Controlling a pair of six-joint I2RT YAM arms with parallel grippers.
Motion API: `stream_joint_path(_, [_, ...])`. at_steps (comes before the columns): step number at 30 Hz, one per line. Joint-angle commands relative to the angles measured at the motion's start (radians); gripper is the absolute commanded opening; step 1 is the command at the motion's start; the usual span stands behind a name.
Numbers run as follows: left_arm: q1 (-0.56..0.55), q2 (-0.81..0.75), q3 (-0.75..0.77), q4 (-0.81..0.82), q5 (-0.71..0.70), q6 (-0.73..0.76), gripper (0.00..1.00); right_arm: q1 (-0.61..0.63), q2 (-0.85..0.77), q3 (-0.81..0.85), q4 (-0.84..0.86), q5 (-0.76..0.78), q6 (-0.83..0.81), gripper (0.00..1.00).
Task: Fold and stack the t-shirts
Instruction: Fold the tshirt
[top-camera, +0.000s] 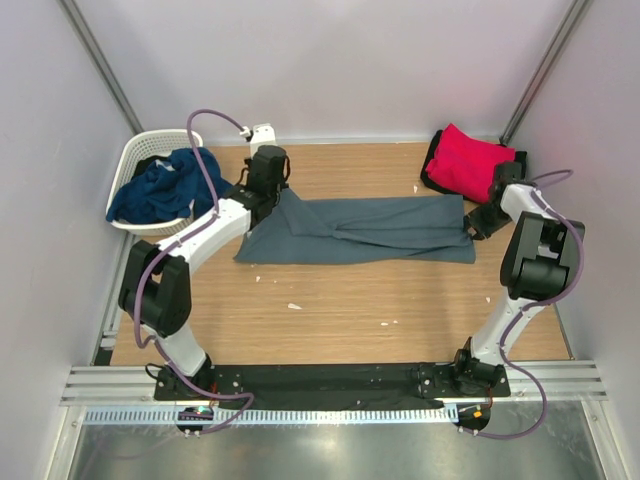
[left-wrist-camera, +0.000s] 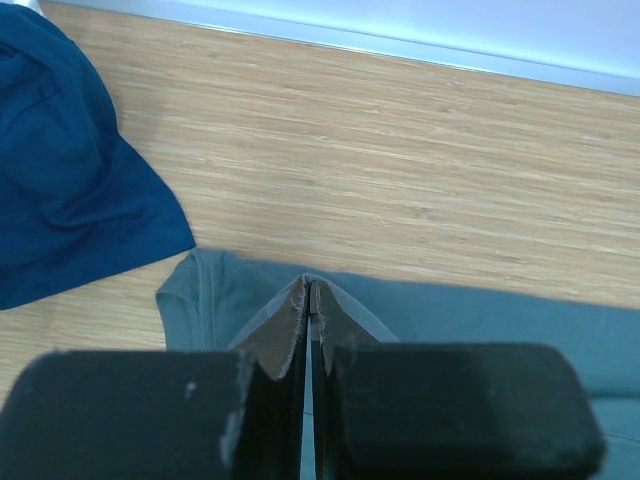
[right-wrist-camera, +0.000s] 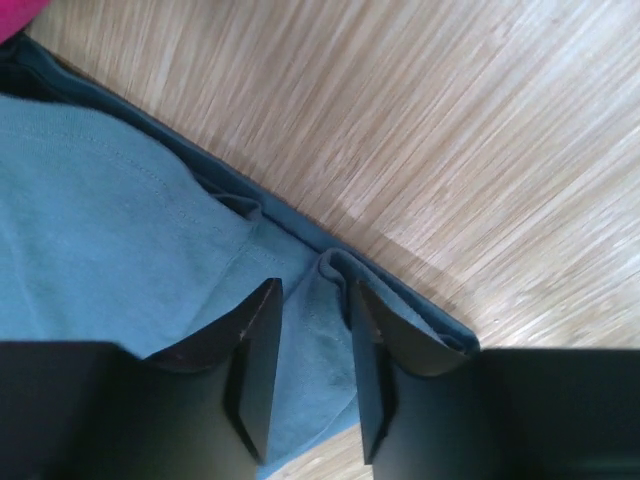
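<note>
Since the grey-blue t-shirt (top-camera: 365, 228) is the one I have hold of, I begin there: it lies stretched in a long, creased band across the middle of the table (top-camera: 350, 310), running from my left side to my right. My left claw (left-wrist-camera: 308, 285) sits at its left end, jaws pressed together until only a thin slit shows between them. They are pinching the edge of the cloth, which rises in a small peak at the tips. My right claw (right-wrist-camera: 312, 290) is at the opposite end, near the shirt's right-hand corner. Its jaws stand a narrow gap apart, and that gap is filled with a bunched fold of the same cloth, but they are opening, not clamped on the fabric. Beyond that corner, bare wood shows in my right wrist view. At the back right of the table a red t-shirt (top-camera: 468, 160) lies folded on top of a black t-shirt (top-camera: 432, 165), just behind my right claw. At the back left a navy t-shirt (top-camera: 160, 188) is heaped in the white lattice basket (top-camera: 140, 150) and spills over its near rim. In my left wrist view a flap of it lies just beside the grey-blue shirt's edge, whether touching it I cannot tell.
</note>
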Motion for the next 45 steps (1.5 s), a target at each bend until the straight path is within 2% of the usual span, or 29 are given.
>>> stream_joint_path(1, [0.009, 0.006, 0.046, 0.057, -0.033, -0.011, 0.0, 0.001, -0.006, 0.041, 0.013, -0.017, -0.039, 0.41])
stream_joint_path(3, [0.011, 0.017, 0.059, 0.046, -0.025, -0.011, 0.0, 0.001, -0.032, 0.039, 0.013, -0.012, -0.051, 0.52])
stream_joint_path(6, [0.011, 0.037, 0.082, 0.022, -0.027, -0.014, 0.0, 0.001, -0.069, 0.038, 0.01, -0.001, -0.077, 0.61])
stream_joint_path(15, [0.016, 0.069, 0.099, -0.012, -0.05, -0.053, 0.0, 0.02, -0.192, -0.022, 0.0, 0.018, -0.108, 0.6])
stream_joint_path(21, [0.017, 0.061, 0.096, -0.018, -0.051, -0.051, 0.0, 0.031, -0.201, -0.091, 0.0, 0.022, -0.088, 0.48])
stream_joint_path(22, [0.019, 0.06, 0.095, -0.018, -0.051, -0.051, 0.0, 0.035, -0.201, -0.105, 0.003, 0.023, -0.084, 0.41])
stream_joint_path(24, [0.02, 0.055, 0.09, -0.02, -0.05, -0.051, 0.0, 0.04, -0.206, -0.117, 0.006, 0.034, -0.079, 0.37])
stream_joint_path(25, [0.02, 0.055, 0.09, -0.02, -0.05, -0.051, 0.0, 0.04, -0.204, -0.128, 0.006, 0.037, -0.078, 0.32])
stream_joint_path(28, [0.025, 0.052, 0.087, -0.021, -0.05, -0.051, 0.0, 0.04, -0.197, -0.146, 0.007, 0.043, -0.073, 0.25])
stream_joint_path(32, [0.028, 0.049, 0.082, -0.023, -0.045, -0.053, 0.0, 0.04, -0.192, -0.171, 0.013, 0.063, -0.071, 0.24])
stream_joint_path(35, [0.029, 0.046, 0.078, -0.024, -0.045, -0.053, 0.0, 0.04, -0.186, -0.183, 0.02, 0.072, -0.073, 0.26])
stream_joint_path(37, [0.031, 0.046, 0.076, -0.024, -0.047, -0.054, 0.0, 0.04, -0.174, -0.189, 0.027, 0.075, -0.073, 0.34])
stream_joint_path(42, [0.031, 0.045, 0.075, -0.026, -0.045, -0.054, 0.0, 0.04, -0.154, -0.191, 0.059, 0.084, -0.068, 0.45])
stream_joint_path(43, [0.032, 0.045, 0.073, -0.026, -0.047, -0.054, 0.0, 0.038, -0.152, -0.192, 0.066, 0.087, -0.068, 0.5])
stream_joint_path(45, [0.033, 0.045, 0.073, -0.026, -0.048, -0.053, 0.0, 0.04, -0.147, -0.191, 0.079, 0.097, -0.068, 0.52])
